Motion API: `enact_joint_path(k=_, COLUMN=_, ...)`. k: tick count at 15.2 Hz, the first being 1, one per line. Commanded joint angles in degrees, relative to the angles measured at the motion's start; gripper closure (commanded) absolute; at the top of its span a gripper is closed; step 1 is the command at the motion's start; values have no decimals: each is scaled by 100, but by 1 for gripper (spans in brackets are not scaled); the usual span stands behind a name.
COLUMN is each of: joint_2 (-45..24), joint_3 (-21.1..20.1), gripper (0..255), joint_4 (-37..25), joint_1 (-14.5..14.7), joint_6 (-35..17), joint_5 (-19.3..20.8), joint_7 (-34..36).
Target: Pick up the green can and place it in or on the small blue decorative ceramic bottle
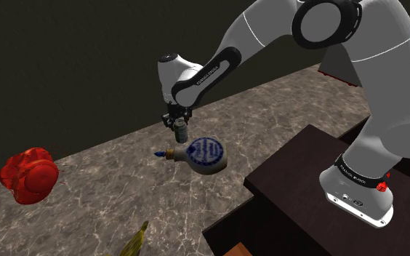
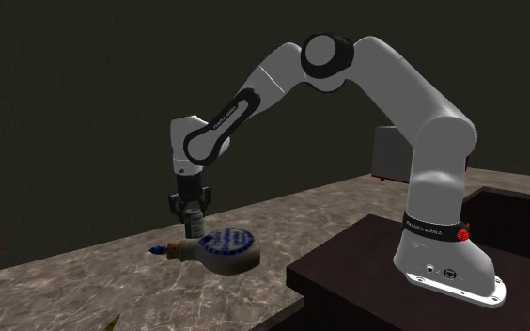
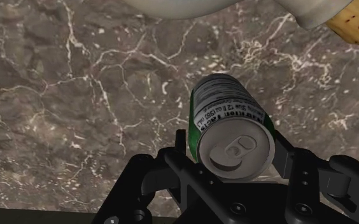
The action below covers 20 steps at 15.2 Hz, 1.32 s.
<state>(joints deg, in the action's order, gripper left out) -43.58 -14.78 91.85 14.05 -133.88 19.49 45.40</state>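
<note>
My black gripper [image 1: 179,132] is shut on a small can [image 3: 226,121] that has a green side, a grey label and a silver top; the fingers clasp it on both sides. The can [image 1: 180,131] hangs just above the marble counter, beside the neck end of the bottle [image 1: 202,153]. The bottle is a cream, round flask with a blue pattern on its face, lying on its side with a cork and blue tip [image 1: 159,153]. In the second exterior view the can [image 2: 194,221] hangs behind the bottle [image 2: 218,250] near its neck. The cork [image 3: 353,22] shows beyond the can.
A red object [image 1: 29,174] sits at the shoulder view's left on the brown marble counter [image 1: 87,196]. A yellowish-green thing [image 1: 134,241] lies near the counter's front edge. My dark stand [image 1: 298,196] is at the lower right, with a grey and red box [image 2: 389,152] behind it.
</note>
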Motion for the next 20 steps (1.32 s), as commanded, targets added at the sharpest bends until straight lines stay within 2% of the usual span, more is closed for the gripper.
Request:
enact_joint_path(k=1, joint_2=0, joint_3=0, gripper=255, joint_4=0, joint_1=0, joint_6=0, joint_5=0, joint_7=0)
enact_joint_path(k=4, joint_2=-1, joint_3=0, gripper=255, joint_4=0, joint_1=0, joint_6=0, joint_5=0, joint_7=0)
enact_joint_path(k=20, joint_2=773, joint_3=-205, gripper=255, joint_4=-19, joint_1=-129, joint_6=779, joint_5=-260, joint_7=-195)
